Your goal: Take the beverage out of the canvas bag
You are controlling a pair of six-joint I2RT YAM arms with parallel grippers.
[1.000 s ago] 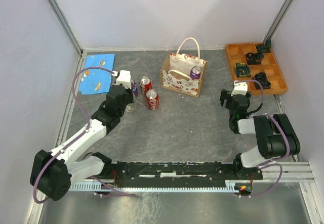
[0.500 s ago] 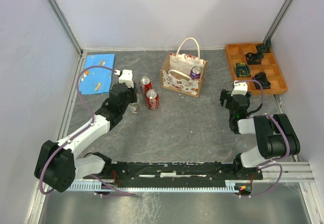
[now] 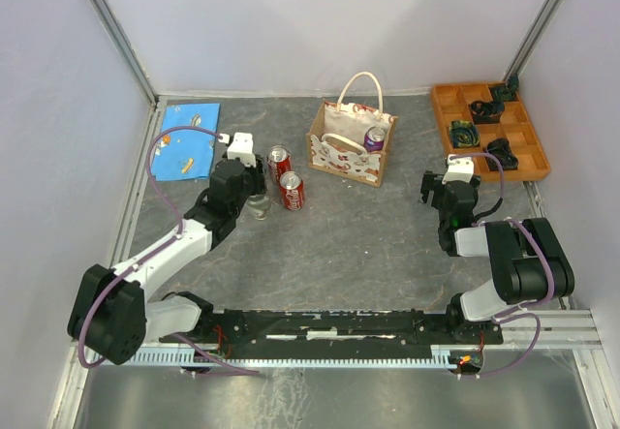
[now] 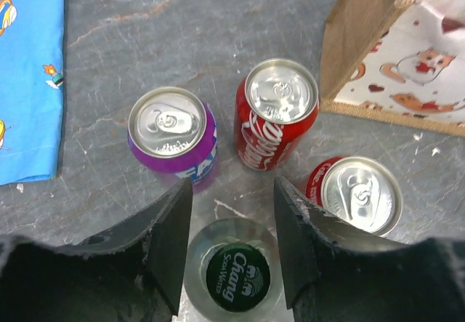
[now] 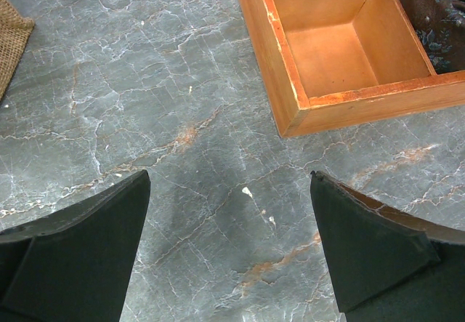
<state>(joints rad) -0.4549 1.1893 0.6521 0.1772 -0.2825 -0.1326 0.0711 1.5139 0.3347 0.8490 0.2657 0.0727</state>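
Green-capped clear bottle (image 4: 232,275) stands between the left tool's (image 4: 232,184) fingers; whether they clench it or have let go cannot be told.
Spread wide and holding nothing, the right tool (image 5: 229,176) hangs over the grey marbled table (image 3: 368,235). Beyond, a purple drink can (image 3: 374,137) stands upright in the cream patterned canvas bag (image 3: 339,153), far-right of the left tool, likely nearer the right one, with bare table between.

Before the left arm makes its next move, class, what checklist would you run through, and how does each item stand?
1. Bottle upright on the table: ok.
2. Left gripper clear of the bottle: cannot tell; its fingers flank it closely.
3. Neighbouring purple can and two red cans upright: ok.
4. Canvas bag emptied of drinks: not ok; another can shows inside.
5. Right gripper open, empty: ok.
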